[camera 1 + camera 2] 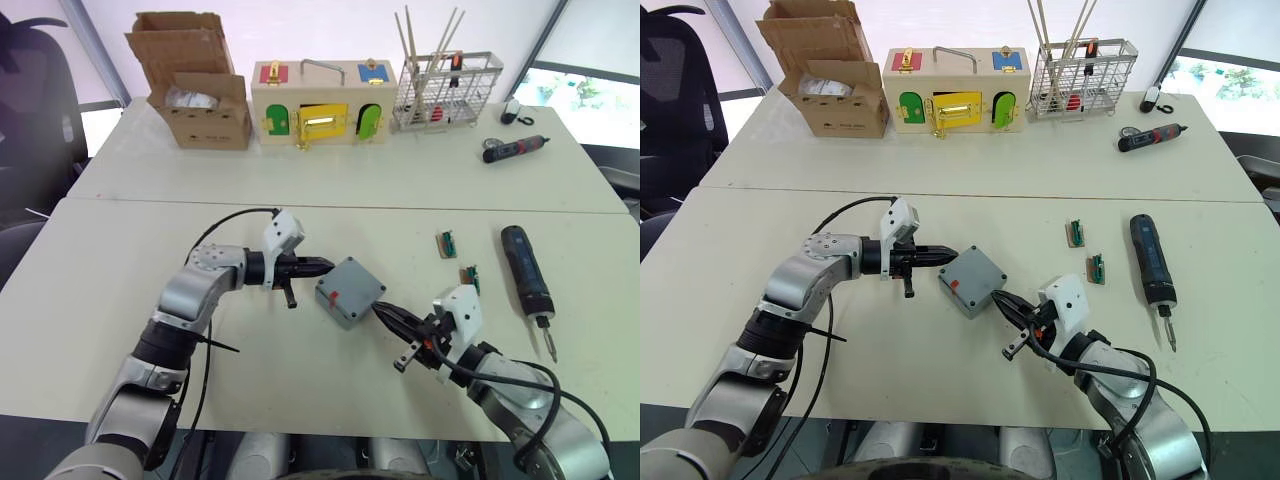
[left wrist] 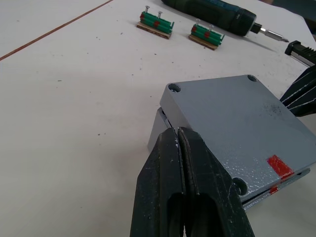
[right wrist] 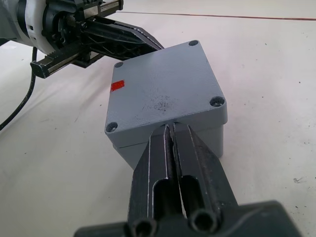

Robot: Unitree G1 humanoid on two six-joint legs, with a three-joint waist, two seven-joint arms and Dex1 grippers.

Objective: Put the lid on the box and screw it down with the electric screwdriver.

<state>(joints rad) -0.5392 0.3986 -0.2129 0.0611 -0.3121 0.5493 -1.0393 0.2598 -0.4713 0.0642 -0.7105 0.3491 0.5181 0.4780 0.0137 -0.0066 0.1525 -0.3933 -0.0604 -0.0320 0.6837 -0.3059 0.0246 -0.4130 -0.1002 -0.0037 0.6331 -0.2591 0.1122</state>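
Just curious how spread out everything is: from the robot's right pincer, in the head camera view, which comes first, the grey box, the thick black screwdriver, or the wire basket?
1. Box, touching the right pincer.
2. Electric screwdriver, lying to the right.
3. Wire basket, at the table's far edge.

Lid (image 1: 352, 288) sits on box (image 3: 207, 132), mid-table. Left gripper (image 1: 322, 267) at its left edge, right gripper (image 1: 383, 310) at its right; electric screwdriver (image 1: 526, 272) farther right.
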